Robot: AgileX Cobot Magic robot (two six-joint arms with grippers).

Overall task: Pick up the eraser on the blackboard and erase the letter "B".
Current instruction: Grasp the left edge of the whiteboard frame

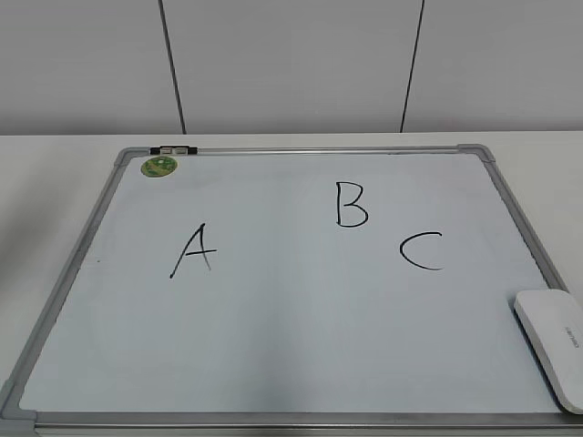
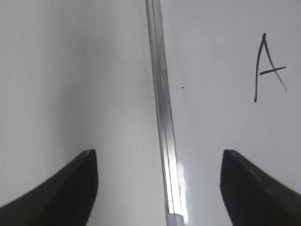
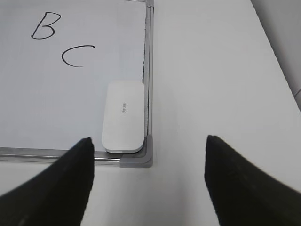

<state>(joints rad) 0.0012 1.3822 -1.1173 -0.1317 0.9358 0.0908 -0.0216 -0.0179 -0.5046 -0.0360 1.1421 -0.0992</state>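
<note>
On the whiteboard (image 1: 273, 346), in its near right corner, the white eraser (image 1: 554, 344) lies flat, its long axis parallel to the right frame edge and touching it. Letter "B" (image 1: 351, 205) stands well apart, between "A" (image 1: 193, 250) and "C" (image 1: 421, 250). Both the left hand (image 2: 157, 188) and the right hand (image 3: 148, 183) hang wide apart, holding nothing, above the white tabletop (image 3: 211, 70).

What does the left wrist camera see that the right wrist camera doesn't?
Only the left wrist view shows the letter "A", beside the blackboard's left frame edge, and the open left hand. Only the right wrist view shows the letter "B", the "C", the eraser lying in the board's corner, and the open right hand. Both show the blackboard and the white table.
</note>
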